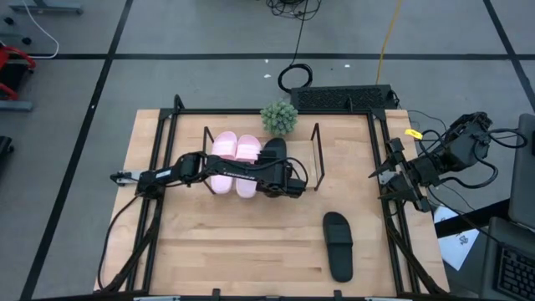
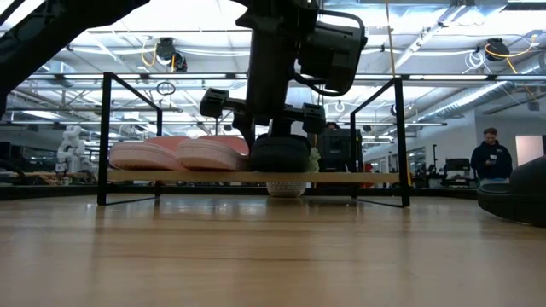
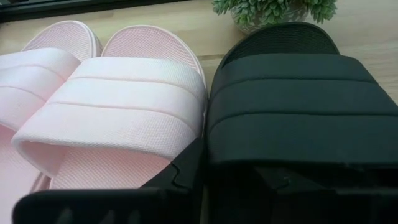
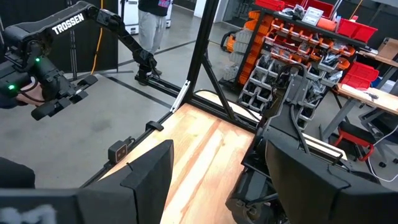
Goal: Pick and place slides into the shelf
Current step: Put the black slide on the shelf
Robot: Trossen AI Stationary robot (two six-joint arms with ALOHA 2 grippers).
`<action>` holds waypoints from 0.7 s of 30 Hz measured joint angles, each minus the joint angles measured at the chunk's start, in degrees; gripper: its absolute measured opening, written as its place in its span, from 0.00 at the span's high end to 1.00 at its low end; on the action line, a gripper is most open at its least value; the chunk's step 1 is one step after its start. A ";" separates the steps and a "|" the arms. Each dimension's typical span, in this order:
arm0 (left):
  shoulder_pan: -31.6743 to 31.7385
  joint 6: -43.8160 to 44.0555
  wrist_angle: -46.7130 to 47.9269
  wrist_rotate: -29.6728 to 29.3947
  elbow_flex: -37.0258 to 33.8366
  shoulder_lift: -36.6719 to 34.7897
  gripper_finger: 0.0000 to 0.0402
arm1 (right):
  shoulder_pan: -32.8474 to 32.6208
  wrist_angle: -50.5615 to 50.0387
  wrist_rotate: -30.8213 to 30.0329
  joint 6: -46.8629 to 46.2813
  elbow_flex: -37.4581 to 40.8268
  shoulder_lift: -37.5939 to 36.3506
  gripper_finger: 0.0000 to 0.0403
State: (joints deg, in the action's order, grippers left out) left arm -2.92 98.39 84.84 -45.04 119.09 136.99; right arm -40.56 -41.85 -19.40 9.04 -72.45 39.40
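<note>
Left gripper [image 1: 280, 171] clamped on black slide [image 1: 274, 152] on shelf [image 1: 311, 159], beside pink pair [image 1: 234, 155]. Right gripper [image 1: 393, 180] part open, empty, well right of shelf.

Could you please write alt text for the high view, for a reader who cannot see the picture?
Seen from above, the left gripper holds a black slide on the shelf, beside two pink slides already placed there. A second black slide lies on the wooden table in front, and the right gripper waits, open, at the table's right edge.
</note>
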 joint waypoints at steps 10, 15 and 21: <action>0.02 0.04 -0.59 0.02 0.00 0.00 0.78 | 0.01 -0.02 0.00 -0.48 0.00 -0.01 0.39; 0.02 1.06 -0.92 0.02 0.00 -0.04 0.78 | 0.00 -0.05 0.01 -1.27 0.00 0.00 0.39; 0.02 0.74 -0.88 0.27 0.00 -0.11 0.78 | 0.00 -0.06 0.00 -1.28 0.00 -0.01 0.39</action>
State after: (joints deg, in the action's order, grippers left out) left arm -2.90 99.13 83.96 -44.76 119.09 136.88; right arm -40.55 -41.90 -19.39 7.76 -72.44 39.39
